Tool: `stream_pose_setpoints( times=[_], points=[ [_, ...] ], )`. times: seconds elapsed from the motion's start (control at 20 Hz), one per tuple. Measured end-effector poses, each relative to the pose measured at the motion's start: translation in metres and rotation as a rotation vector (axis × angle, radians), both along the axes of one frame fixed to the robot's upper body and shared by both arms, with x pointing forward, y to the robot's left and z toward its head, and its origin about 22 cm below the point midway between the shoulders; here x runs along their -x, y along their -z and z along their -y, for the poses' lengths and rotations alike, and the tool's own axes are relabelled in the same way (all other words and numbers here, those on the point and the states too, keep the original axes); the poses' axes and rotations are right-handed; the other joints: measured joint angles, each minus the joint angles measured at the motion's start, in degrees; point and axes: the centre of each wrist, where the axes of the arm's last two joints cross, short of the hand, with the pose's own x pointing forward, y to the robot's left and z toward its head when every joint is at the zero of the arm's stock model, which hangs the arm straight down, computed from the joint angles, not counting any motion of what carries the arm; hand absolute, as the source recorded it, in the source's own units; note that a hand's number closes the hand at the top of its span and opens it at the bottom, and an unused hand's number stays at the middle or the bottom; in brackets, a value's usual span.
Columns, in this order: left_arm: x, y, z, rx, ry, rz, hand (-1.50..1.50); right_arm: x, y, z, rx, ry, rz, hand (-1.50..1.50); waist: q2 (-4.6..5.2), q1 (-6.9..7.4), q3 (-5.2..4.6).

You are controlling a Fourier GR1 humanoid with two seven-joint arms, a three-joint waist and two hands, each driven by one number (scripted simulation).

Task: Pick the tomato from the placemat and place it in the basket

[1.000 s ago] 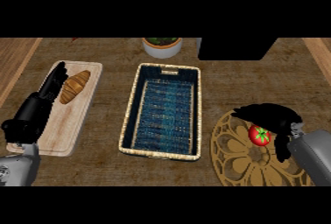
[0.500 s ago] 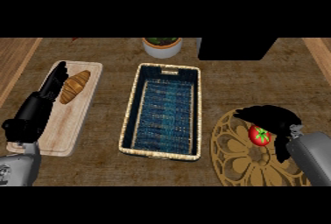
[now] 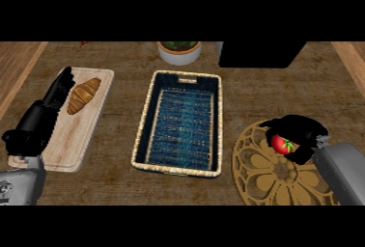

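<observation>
Right hand [image 3: 303,130] around red tomato [image 3: 284,144]

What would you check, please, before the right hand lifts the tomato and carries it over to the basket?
1. Right hand curled round the tomato: ok, the fingers wrap over it.
2. Tomato over the placemat: ok; whether it has left the surface, cannot tell.
3. Basket ready to receive: ok, nothing shows inside it.
4. Path from placemat to basket: ok, the two lie side by side with nothing between them.
5. Left hand out of the way: ok, it lies open over the cutting board beside the croissant.
</observation>
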Motion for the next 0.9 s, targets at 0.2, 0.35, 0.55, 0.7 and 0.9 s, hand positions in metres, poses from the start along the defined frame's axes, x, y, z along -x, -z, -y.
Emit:
stream_pose_setpoints(
  times=[0.2,0.35,0.55,0.7,0.9],
  points=[
    [-0.005,-0.001,-0.003,0.003,0.001,-0.002,0.0,-0.002,0.006,-0.003,0.007,-0.032,0.043,1.5,-0.22,-0.1,-0.3],
    [-0.005,-0.001,0.002,0.0,0.008,-0.001,0.0,-0.005,0.005,-0.002,-0.013,-0.058,0.076,1.5,-0.18,-0.07,-0.25],
    [-0.002,0.0,0.002,-0.005,-0.002,-0.001,0.0,-0.006,0.005,0.007,-0.035,0.086,0.164,1.5,-0.08,-0.21,0.0],
    [-0.001,-0.001,-0.002,-0.003,-0.012,0.001,0.0,-0.006,-0.002,0.036,-0.007,0.301,0.254,1.5,0.17,-0.84,0.18],
    [0.0,-0.002,0.003,-0.001,-0.01,0.0,0.0,-0.006,-0.019,0.059,0.004,0.479,0.4,1.5,0.29,-0.88,0.27]
  ],
)
